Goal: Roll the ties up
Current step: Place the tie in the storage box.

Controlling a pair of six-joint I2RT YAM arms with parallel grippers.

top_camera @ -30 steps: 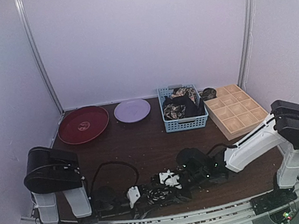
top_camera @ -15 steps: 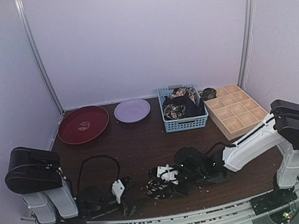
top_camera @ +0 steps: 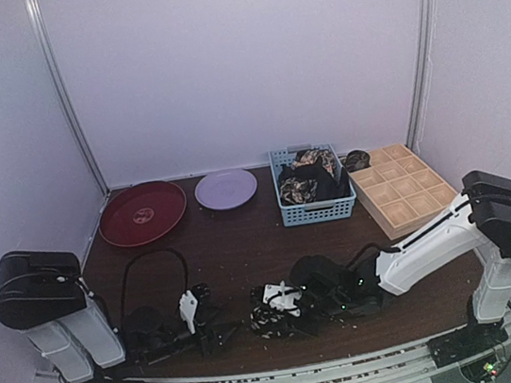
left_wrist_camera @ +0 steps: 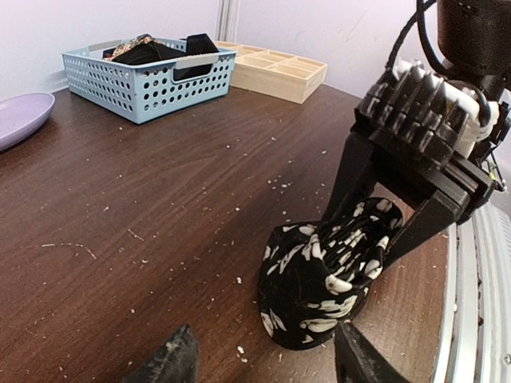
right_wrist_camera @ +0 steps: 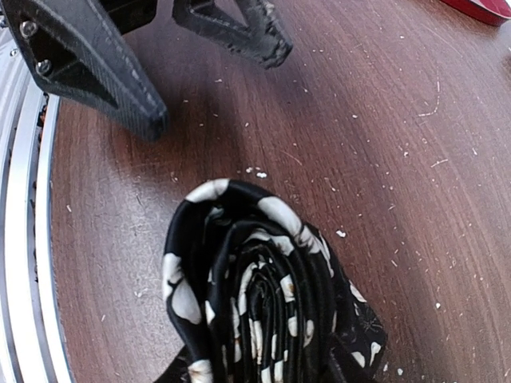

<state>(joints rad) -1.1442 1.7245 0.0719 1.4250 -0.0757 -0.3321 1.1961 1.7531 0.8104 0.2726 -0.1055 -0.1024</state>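
- Dark tabletop (top_camera: 243, 241) is stretching open from the near rail (top_camera: 291, 375) to the far blue basket (top_camera: 313, 186), where heaped ties (top_camera: 309, 176) are blurring together.
- Right hand (left_wrist_camera: 363, 235) is pinching the rolled tie (left_wrist_camera: 319, 287) by the near edge, its fingertips half hidden in fabric.
- Left hand (right_wrist_camera: 214, 88) is hanging spread wide and empty, just left of the roll.

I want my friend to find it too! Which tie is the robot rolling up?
Look at the dark wooden table, along its near edge between the two arms. The rolled tie sits there, black with cream flowers, gripped by the right gripper. Other ties are piled in the blue basket at the far side.
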